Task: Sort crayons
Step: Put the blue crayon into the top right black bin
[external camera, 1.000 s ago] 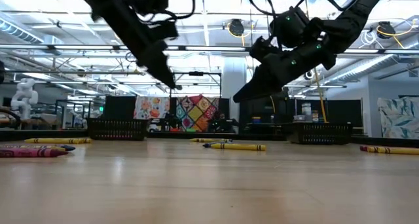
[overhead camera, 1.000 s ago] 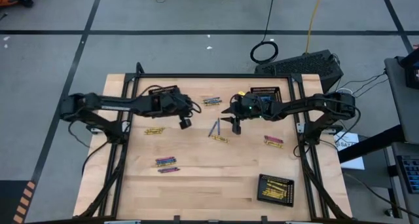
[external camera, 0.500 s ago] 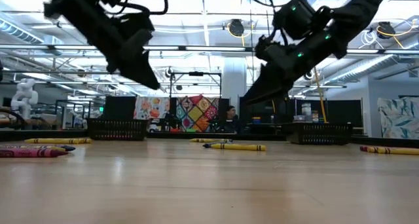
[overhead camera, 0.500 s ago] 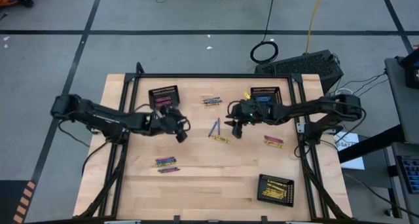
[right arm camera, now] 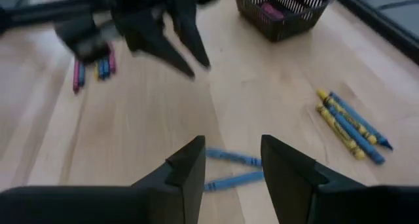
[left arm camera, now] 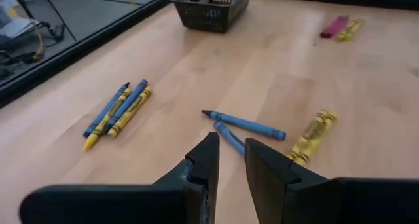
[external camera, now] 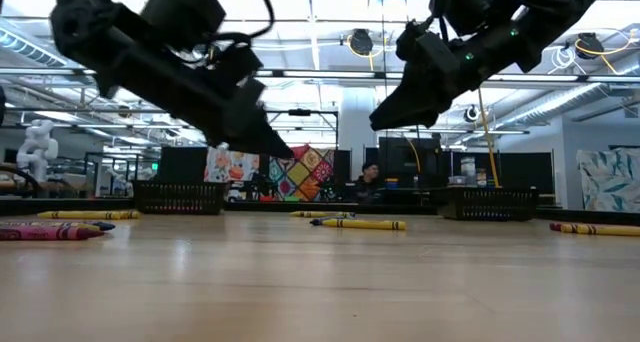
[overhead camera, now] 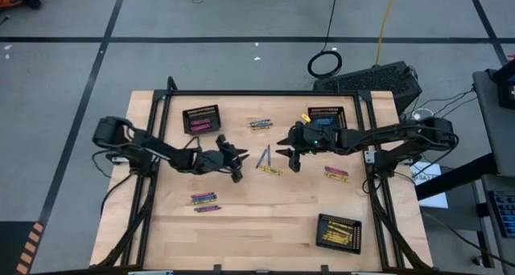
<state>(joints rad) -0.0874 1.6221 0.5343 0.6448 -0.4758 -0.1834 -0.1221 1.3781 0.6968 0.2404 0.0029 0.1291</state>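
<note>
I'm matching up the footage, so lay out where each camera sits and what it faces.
High: overhead, straight down on table, both arms.
Low: table height, facing the room; arms come from above.
Left wrist: past left hand at two blue crayons.
Right wrist: past right hand at those blue crayons; left hand beyond.
Shared: both wrist views show the blue pair.

no readable text, crayon wrappers too small to read, no labels legible

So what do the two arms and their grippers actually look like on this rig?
Both arms are dark, jointed links with black cables looped along them. The left gripper and the right gripper each end in two black, wedge-shaped fingers that taper to a point. Small green lights glow on the right arm's wrist housing.
</note>
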